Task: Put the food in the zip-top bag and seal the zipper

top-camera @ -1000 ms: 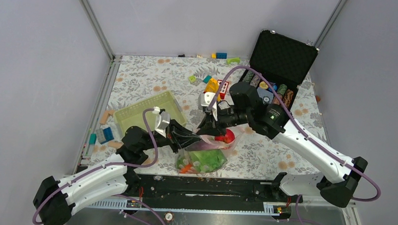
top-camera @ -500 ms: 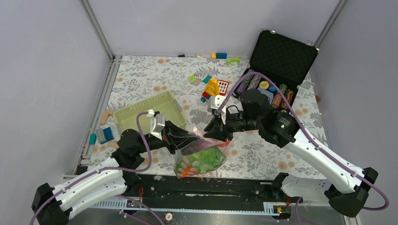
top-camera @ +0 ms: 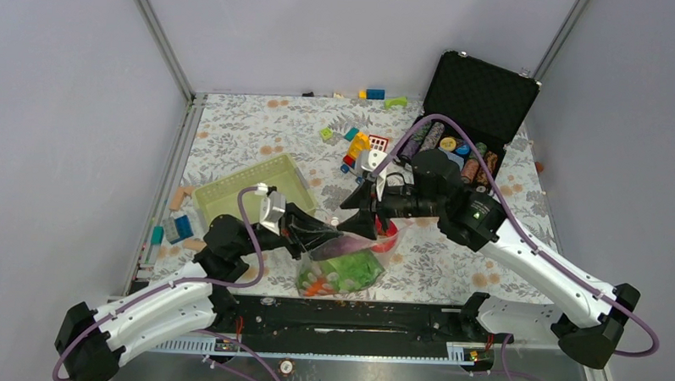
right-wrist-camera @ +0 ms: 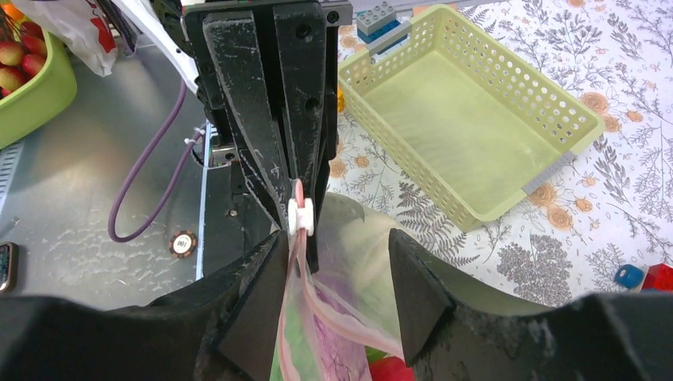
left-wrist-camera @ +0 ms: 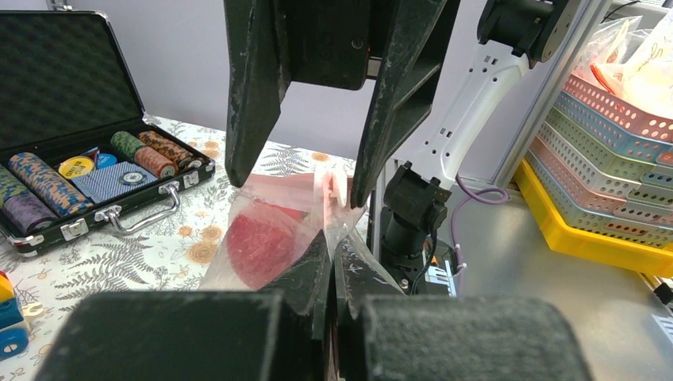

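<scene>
1. L gripper: clenched on the clear film of the zip-top bag just under its mouth, pads pressed together w/ plastic between them.
2. R gripper: fingers spread, gripping nothing. The 2 fingers straddle the bag's top edge, and the zipper runs between them, close to 1 finger.
3. White slider tab sits on the zipper between the R gripper's tips.
4. Bag hangs btwn the 2 grippers, near the front edge of the table.
5. Inside the bag: green leafy pieces mid-bag, orange carrot at the low end, red round one up near the mouth, seen thru the film.
6. Farther out: pale green basket on the L arm's side, open black case w/ poker chips behind the R arm, building blocks farther back.
</scene>
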